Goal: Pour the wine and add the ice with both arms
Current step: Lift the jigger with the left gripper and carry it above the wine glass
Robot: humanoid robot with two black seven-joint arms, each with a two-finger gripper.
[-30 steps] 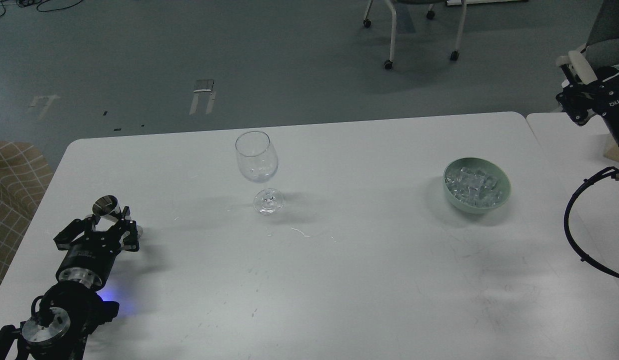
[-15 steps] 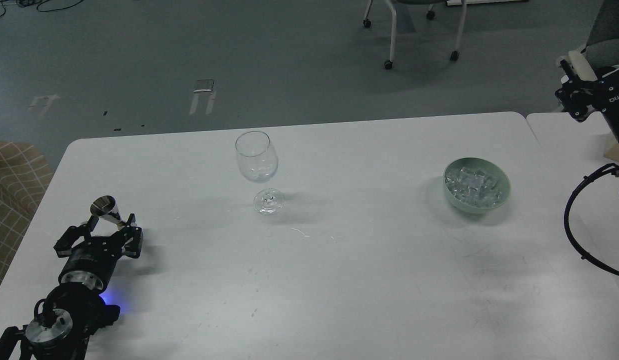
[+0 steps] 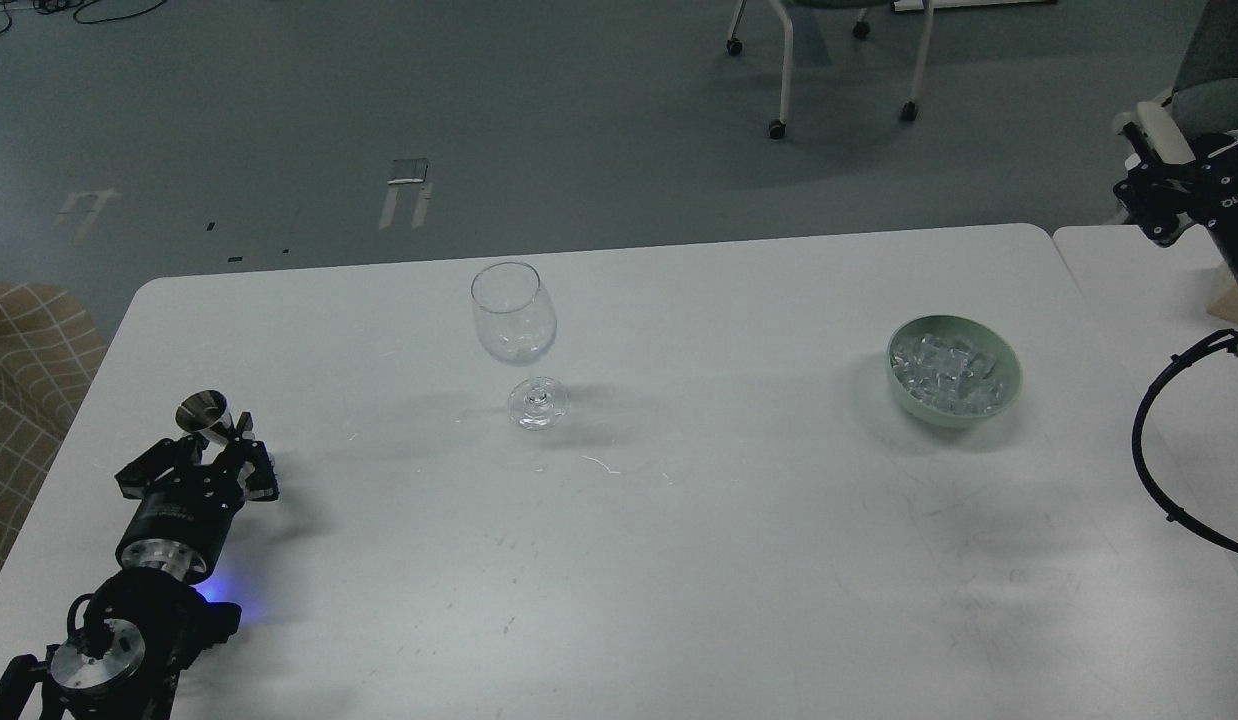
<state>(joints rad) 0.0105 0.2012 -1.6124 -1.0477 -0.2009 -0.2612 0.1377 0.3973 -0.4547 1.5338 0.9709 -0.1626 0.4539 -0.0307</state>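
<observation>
A clear stemmed wine glass point(image 3: 514, 318) stands upright on the white table point(image 3: 679, 520), left of centre. It is empty. A pale green bowl point(image 3: 1009, 385) at the right holds a heap of ice point(image 3: 947, 372). My left gripper point(image 3: 217, 447) is low over the table's left side. Its fingers are closed around a small shiny metal cup point(image 3: 202, 411), tilted with its mouth towards me; what is in it does not show. My right gripper point(image 3: 1144, 205) is raised at the far right edge, away from the bowl. It is dark and its fingers cannot be told apart.
A second white table point(image 3: 1129, 270) adjoins at the right. A looped black cable point(image 3: 1144, 470) hangs over the right edge. A chequered seat point(image 3: 24, 360) stands to the left. A wheeled chair point(image 3: 839, 60) is on the floor beyond.
My left gripper has shifted slightly with the metal cup, which now sits a little further left and higher. My right gripper has barely moved. The glass and the bowl are unmoved.
</observation>
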